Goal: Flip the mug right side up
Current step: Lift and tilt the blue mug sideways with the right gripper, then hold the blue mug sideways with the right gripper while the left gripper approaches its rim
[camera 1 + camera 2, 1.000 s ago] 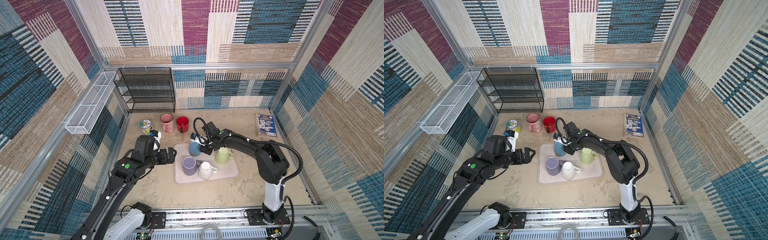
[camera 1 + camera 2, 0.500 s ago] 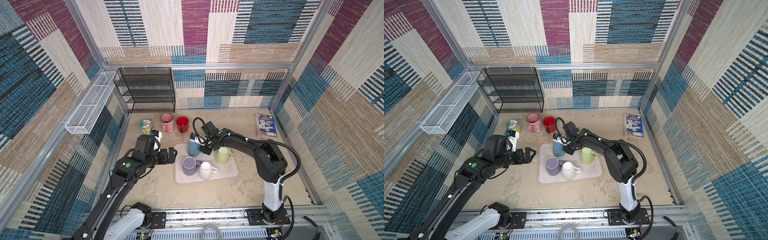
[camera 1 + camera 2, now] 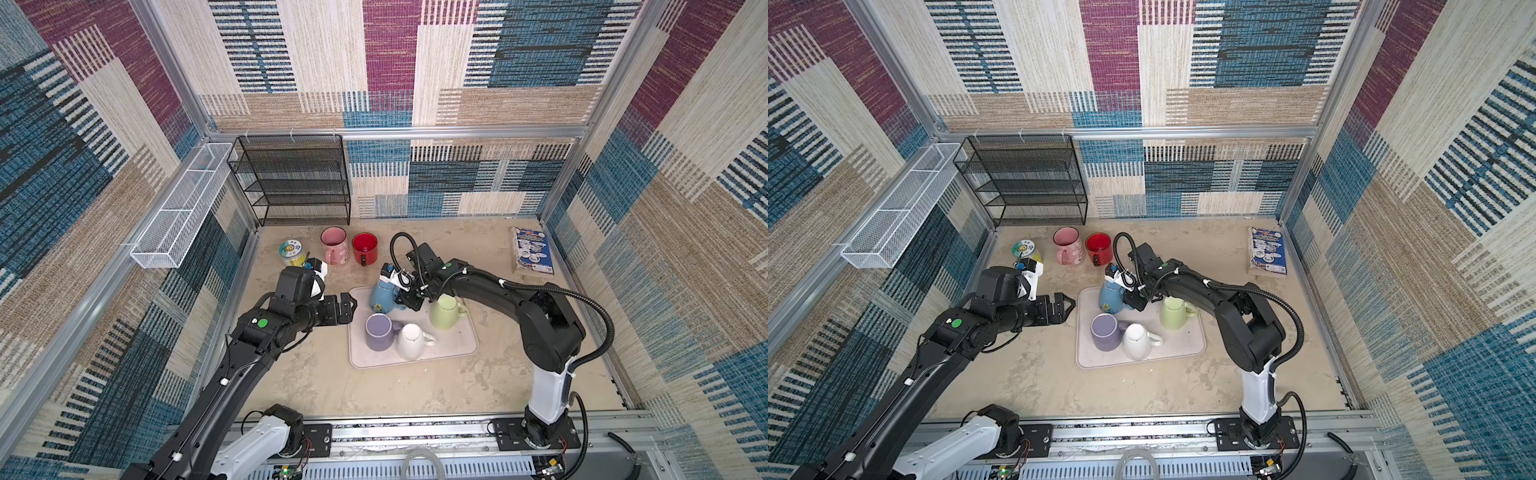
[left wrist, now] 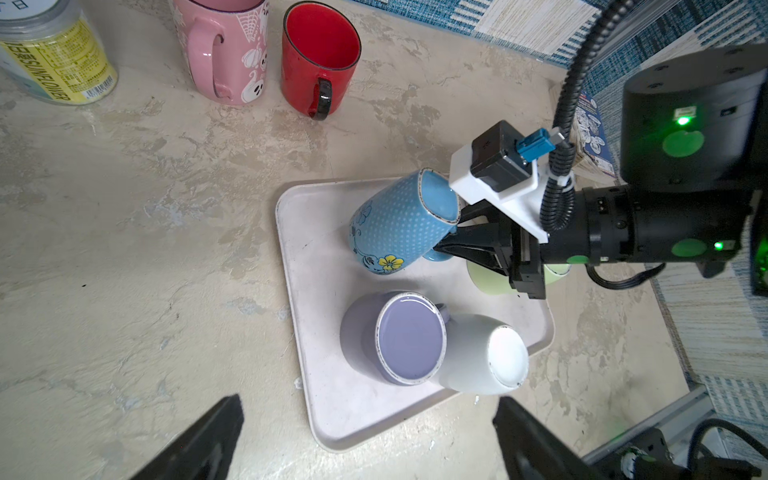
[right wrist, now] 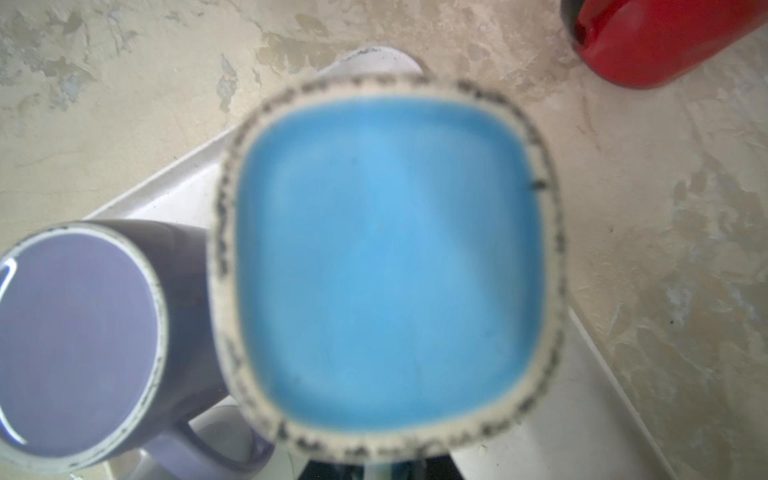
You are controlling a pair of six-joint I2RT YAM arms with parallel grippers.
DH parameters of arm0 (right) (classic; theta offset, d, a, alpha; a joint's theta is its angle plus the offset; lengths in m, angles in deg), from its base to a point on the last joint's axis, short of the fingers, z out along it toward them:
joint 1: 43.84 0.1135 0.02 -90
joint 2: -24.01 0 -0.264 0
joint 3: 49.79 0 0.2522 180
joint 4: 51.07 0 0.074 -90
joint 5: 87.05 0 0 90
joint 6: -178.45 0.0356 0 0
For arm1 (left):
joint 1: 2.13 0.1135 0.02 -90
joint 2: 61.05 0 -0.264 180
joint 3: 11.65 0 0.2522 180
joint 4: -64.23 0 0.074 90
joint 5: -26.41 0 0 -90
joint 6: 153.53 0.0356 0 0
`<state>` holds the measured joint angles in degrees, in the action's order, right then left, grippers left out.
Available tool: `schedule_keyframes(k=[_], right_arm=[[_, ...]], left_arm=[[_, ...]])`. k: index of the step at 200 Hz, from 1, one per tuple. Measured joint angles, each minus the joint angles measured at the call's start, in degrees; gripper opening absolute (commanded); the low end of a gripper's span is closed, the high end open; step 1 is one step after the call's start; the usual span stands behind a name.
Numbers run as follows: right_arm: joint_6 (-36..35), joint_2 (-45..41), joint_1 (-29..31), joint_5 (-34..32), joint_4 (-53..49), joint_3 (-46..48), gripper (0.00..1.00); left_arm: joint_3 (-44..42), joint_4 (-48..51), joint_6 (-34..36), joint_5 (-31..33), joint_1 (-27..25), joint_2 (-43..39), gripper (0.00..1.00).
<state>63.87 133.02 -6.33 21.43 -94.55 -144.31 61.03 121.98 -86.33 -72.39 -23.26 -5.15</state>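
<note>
Task mug: the blue mug (image 3: 381, 296) with the dotted wall and yellow flower is upside down, its square base facing up and filling the right wrist view (image 5: 390, 257).
Mug location: over the far left corner of the pale tray (image 3: 453, 345), leaning, base tipped toward the right arm; whether its rim touches the tray I cannot tell.
Right gripper (image 4: 441, 249): fingers drawn close together and clamped on the blue mug's handle, at the side of the mug that faces the green mug (image 3: 444, 312).
Mug relative to right gripper: directly in front of the fingertips, mug wall against them, base just under the wrist camera.
Left gripper (image 3: 347, 305): fingers spread wide, holding nothing, hovering over the table just beside the tray's left edge.
Mug relative to left gripper: near, a little ahead of the fingertips, not touching.
Tray neighbours: purple mug (image 3: 378, 330) and white mug (image 3: 411, 341), both base up and touching each other, near the blue mug.
Off the tray: pink mug (image 3: 333, 245), red mug (image 3: 364, 248) and a jar (image 3: 293, 253), upright near the back wall.
</note>
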Motion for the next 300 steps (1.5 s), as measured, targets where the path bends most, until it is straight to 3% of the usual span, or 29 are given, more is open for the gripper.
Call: schedule_keyframes(k=[99, 165, 195, 251, 268, 280, 290, 300], right_arm=[[9.42, -6.75, 0.00, 0.98, 9.88, 6.95, 0.00], [17.70, -15.19, -0.11, 2.60, 17.03, 13.33, 0.00], [21.73, -21.42, -0.37, 3.89, 21.57, 16.70, 0.00], [28.50, -30.32, -1.79, 7.39, 28.30, 21.53, 0.00], [30.93, -32.46, -2.97, 8.90, 30.16, 22.95, 0.00], [32.74, -33.90, -3.96, 10.38, 31.54, 23.85, 0.00], [33.97, -34.99, -4.66, 11.58, 32.50, 24.41, 0.00], [35.23, -35.95, -5.11, 12.55, 33.59, 24.76, 0.00]], left_arm=[[-3.15, -3.78, -2.73, -1.11, 0.00, 0.39, 1.00], [-7.45, -14.27, -6.19, -7.10, 0.00, 0.17, 0.98], [-9.42, -21.20, -8.50, -10.80, 0.00, 0.17, 0.90], [-12.92, -35.08, -12.15, -18.93, 0.00, 0.57, 0.59], [-13.94, -39.41, -13.29, -21.88, 0.00, 0.94, 0.57], [-14.71, -42.53, -14.25, -23.78, -0.02, 1.31, 0.66], [-15.30, -45.03, -14.88, -25.29, -0.07, 1.70, 0.87], [-15.89, -47.84, -15.82, -26.91, -0.09, 2.19, 1.00]])
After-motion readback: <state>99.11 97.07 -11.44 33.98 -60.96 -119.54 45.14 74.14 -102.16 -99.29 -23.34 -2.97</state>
